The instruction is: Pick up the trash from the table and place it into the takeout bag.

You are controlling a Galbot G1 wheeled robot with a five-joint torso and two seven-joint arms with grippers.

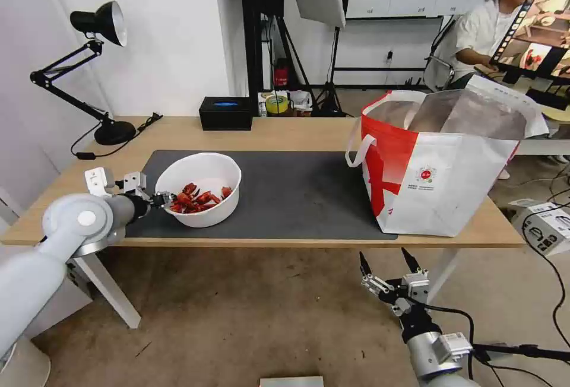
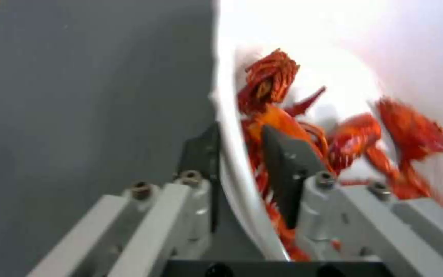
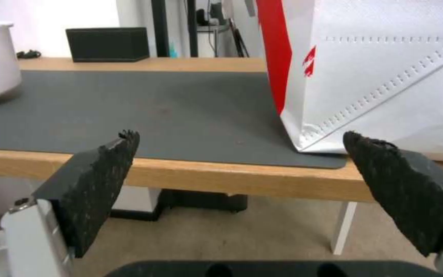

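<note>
A white round bowl of red shell scraps sits on the left part of the dark grey mat on the wooden table. My left gripper is at the bowl's left rim. In the left wrist view the gripper pinches the bowl's rim, one finger outside it and one inside among the scraps. The white and red takeout bag stands open at the table's right end. My right gripper hangs open below the table's front edge, facing the bag.
A black tissue box stands at the table's back edge, and a tape roll is behind the table. A black desk lamp occupies the back left corner. A carton and cables lie on the floor at the right.
</note>
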